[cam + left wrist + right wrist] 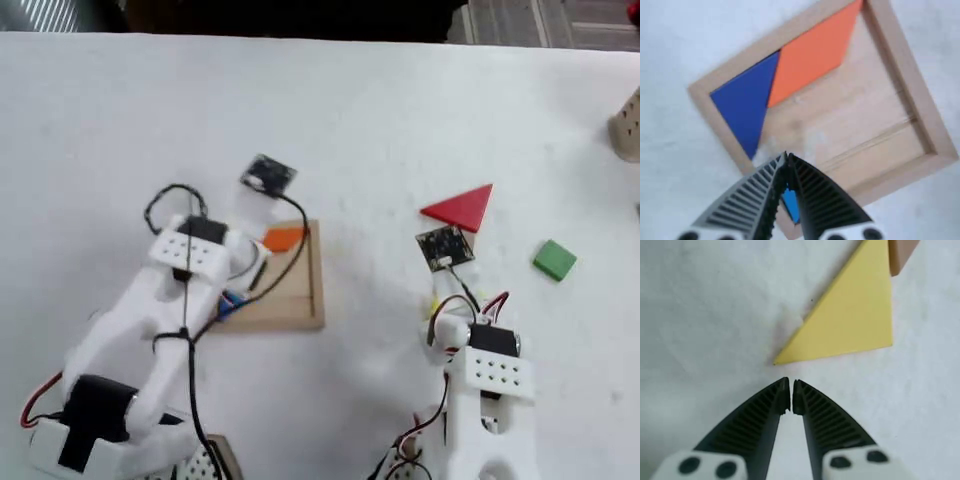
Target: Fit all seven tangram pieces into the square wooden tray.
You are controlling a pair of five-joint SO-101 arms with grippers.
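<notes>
Square wooden tray [296, 310] with a raised rim sits on the white table [380, 110]. Inside it, a dark blue triangle [742, 107] lies in one corner. An orange parallelogram [812, 52] lies flush against that triangle and along the same rim; most of the remaining tray floor is bare wood.

Left gripper [786, 161] hangs over the tray's rim, jaws clenched tip to tip. A light blue piece [790, 202] shows in the gap behind the tips — can't tell if it's pinched.

Outside the tray, to its right in the high view: red triangle [462, 207] and, farther out, green square block [554, 260].

Right gripper [791, 392] is also right of the tray, low over the table, jaws closed on nothing — a flat yellow triangle [850, 322] lies just beyond its tips.
</notes>
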